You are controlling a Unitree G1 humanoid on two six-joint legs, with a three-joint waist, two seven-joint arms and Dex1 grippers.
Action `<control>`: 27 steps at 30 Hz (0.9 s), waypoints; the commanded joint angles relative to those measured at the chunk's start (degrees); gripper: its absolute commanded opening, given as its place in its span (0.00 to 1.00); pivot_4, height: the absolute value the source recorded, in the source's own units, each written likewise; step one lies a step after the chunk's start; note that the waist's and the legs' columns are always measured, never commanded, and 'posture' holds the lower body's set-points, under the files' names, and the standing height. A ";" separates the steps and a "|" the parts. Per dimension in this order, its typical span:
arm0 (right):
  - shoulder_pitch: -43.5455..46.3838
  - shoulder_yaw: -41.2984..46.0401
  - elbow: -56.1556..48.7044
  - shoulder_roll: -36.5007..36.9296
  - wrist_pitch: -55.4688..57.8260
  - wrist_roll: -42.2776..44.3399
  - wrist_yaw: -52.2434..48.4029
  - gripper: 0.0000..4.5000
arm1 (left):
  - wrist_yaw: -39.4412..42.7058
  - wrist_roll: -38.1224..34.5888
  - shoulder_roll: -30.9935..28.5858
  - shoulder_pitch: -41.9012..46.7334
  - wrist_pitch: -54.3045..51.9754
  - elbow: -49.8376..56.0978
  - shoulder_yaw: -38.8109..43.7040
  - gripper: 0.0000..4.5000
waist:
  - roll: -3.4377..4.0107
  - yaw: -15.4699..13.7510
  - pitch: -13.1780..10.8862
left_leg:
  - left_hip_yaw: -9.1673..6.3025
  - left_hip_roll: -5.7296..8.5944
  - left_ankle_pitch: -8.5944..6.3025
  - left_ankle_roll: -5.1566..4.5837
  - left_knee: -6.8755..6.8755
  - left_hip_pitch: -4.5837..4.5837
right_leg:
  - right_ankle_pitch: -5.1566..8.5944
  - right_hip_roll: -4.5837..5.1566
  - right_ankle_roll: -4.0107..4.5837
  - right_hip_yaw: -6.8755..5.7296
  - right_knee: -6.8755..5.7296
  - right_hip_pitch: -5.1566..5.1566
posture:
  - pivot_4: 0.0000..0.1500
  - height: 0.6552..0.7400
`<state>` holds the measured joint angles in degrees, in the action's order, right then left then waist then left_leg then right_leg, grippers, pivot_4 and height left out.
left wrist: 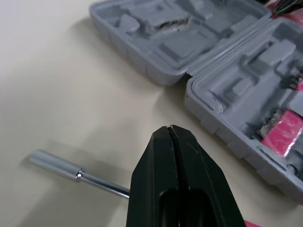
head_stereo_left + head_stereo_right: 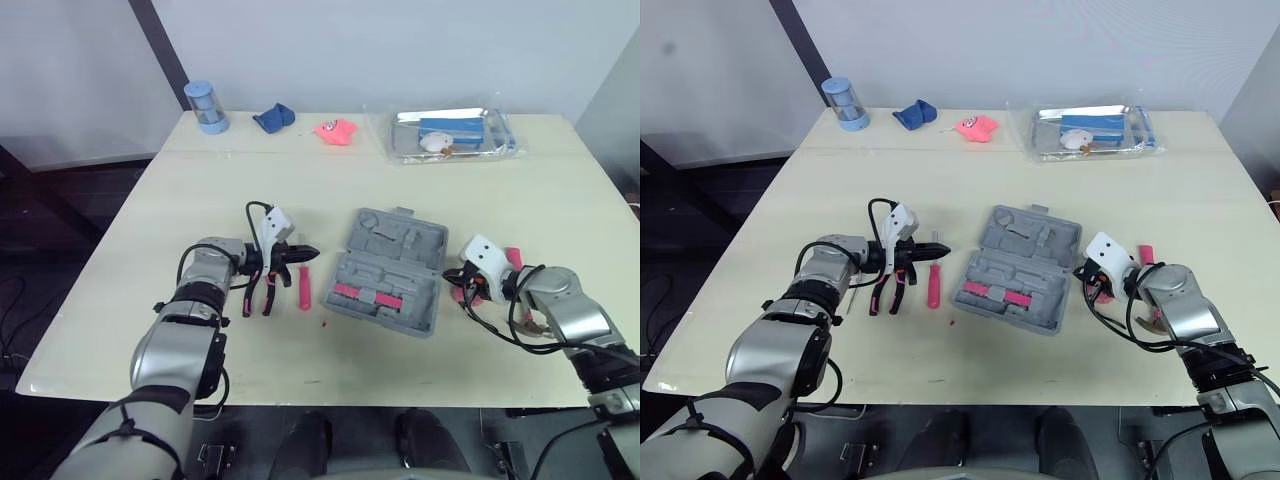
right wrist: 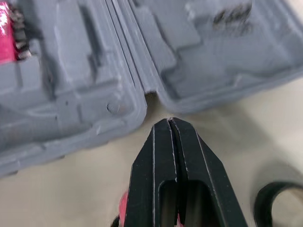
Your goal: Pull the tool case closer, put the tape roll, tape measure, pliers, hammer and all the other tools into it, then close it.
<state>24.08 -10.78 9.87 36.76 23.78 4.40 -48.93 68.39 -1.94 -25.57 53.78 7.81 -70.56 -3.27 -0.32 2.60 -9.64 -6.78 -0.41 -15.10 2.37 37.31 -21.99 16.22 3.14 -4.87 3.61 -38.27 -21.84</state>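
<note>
Gripper, left arm: your left gripper (image 2: 308, 253) is clenched, its two black fingers pressed flat together with nothing between them; it hangs low over the table (image 2: 560, 200) and points toward the tool case
Gripper, right arm: your right gripper (image 3: 169, 122) is clenched and empty too, its tip just off the case's hinge edge, not touching it
Driver: a pink-handled driver (image 2: 304, 287) lies on the table right under your left fingers, its metal shaft aimed away from you
Pliers: the pliers (image 2: 268, 297) lie just beside the driver, on its outer side, handles toward you
Tool case: the grey tool case (image 2: 390, 270) sits open and flat between your two grippers, lid half away from you; the near half holds some pink pieces (image 2: 365, 293), the other moulded slots are bare
Tape roll: a black tape roll (image 3: 260, 205) lies on the table close beside your right fingers
Pink item: something pink (image 2: 513, 257) lies by your right wrist; you cannot tell what it is
Far edge: a blue canister (image 2: 206, 106), a blue cloth (image 2: 273, 118), a pink lump (image 2: 337, 130) and a clear bag (image 2: 450, 133) with a tray in it stand well apart from the case
</note>
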 commanded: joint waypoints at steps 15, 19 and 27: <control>4.59 -2.63 2.07 -3.29 -0.44 -4.40 -0.09 0.01 | -5.14 4.42 2.86 3.66 -0.50 -4.17 1.80 0.00 | 0.00 1.36 0.00 | -0.07 0.02 0.02 0.03 0.00 0.01 | 0.00 0.01 0.00 -0.03 -0.06 -0.01 | 1.00 1.00; 4.80 -2.55 2.38 -3.79 -0.69 -4.88 -0.14 0.01 | -5.73 4.80 3.02 3.54 -1.05 -4.52 2.00 0.00 | 0.00 1.41 0.00 | -0.09 0.02 0.02 0.04 0.00 0.00 | 0.00 0.00 0.00 -0.04 -0.07 -0.02 | 1.00 1.00; 4.80 -2.56 2.75 -4.56 -1.53 -5.51 -0.06 0.01 | -7.74 5.49 4.64 4.00 -1.77 -5.06 1.94 0.00 | 0.00 1.40 0.00 | -0.10 0.03 0.03 0.05 0.00 0.00 | 0.00 0.01 0.00 -0.04 -0.08 -0.02 | 1.00 1.00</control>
<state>27.85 -13.67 13.76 32.24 23.30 -1.14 -48.95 60.97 3.28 -20.80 56.11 6.08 -75.26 -2.13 -0.32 4.00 -9.64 -6.88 -0.38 -15.07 2.42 37.32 -21.99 16.22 3.14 -4.87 3.57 -38.34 -21.86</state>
